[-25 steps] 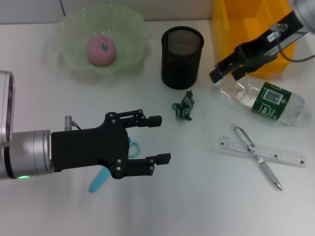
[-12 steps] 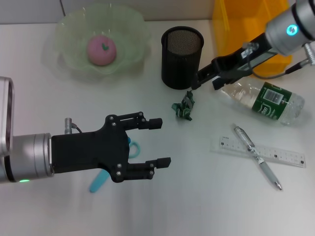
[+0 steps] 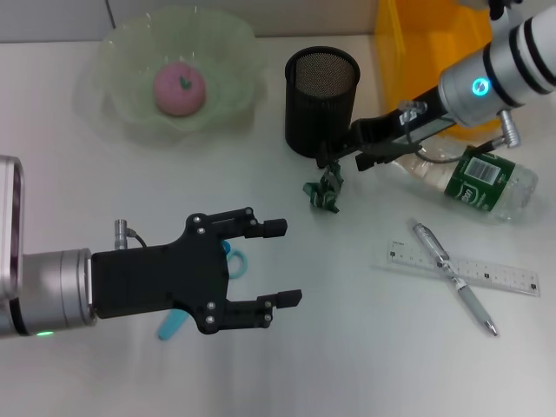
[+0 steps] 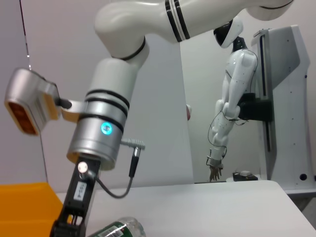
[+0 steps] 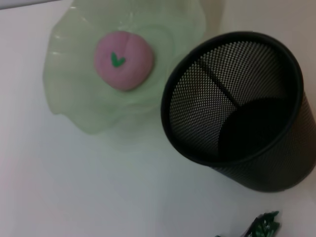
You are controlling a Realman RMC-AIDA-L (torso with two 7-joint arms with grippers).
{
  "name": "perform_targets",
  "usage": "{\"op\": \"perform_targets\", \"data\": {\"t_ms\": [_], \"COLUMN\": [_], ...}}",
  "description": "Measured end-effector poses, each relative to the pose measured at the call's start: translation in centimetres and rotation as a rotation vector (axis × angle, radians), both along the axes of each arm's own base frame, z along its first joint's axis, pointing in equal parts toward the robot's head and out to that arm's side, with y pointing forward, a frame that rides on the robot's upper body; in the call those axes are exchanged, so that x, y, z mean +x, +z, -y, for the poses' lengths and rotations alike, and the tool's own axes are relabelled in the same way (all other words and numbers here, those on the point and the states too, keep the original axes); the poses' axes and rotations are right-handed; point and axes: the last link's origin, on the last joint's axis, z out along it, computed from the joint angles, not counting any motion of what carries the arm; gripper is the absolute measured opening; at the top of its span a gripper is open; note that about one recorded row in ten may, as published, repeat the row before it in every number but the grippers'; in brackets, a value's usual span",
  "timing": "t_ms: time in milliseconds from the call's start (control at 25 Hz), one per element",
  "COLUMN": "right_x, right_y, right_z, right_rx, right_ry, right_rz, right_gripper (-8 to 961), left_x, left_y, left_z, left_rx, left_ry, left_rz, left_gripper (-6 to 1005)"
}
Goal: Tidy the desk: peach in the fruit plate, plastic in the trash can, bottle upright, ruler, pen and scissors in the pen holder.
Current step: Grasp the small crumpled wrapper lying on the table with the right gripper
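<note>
A white desk (image 3: 130,182) carries a green plate (image 3: 230,61), black mesh holder (image 3: 321,100), yellow bin (image 3: 417,43), crumpled wrapper (image 3: 323,189), lying bottle (image 3: 473,178), pen (image 3: 453,276) across ruler (image 3: 504,276), and blue-handled scissors (image 3: 174,323).

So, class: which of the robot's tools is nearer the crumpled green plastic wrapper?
Right. The right tool hangs just above the green plastic wrapper, beside the pen holder. The left tool hovers open farther off, over the scissors.

Pink peach (image 3: 179,88) in green plate (image 3: 122,52)
</note>
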Motion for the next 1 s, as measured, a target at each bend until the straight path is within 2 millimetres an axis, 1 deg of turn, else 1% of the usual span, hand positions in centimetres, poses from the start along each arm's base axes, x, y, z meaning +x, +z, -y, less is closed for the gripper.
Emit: {"op": "perform_targets", "data": {"t_ms": [120, 320, 600, 1000], "right_x": [0.3, 0.7, 0.7, 1.1], "right_y": [-0.6, -1.2, -2.1, -2.4], "right_z": [0.2, 0.3, 0.4, 0.5], "right_rx": [0.009, 0.027, 0.049, 0.059], "right_ry": [-0.011, -0.016, -0.043, -0.041], "right_rz": [-0.003, -0.002, -0.05, -0.043], "right_gripper": [779, 779, 779, 779], "left_x": [-0.1, -0.1, -0.3, -0.5], "left_y": [0.0, 0.0, 0.0, -0.2], "left_z": [0.2, 0.3, 0.6, 0.7], "left_rx": [0.011, 0.014, 0.011, 0.014], "left_ry": [0.001, -0.002, 0.006, 0.008], "left_rz": [0.017, 0.027, 0.03, 0.029], "left_gripper": [735, 735, 735, 734]}}
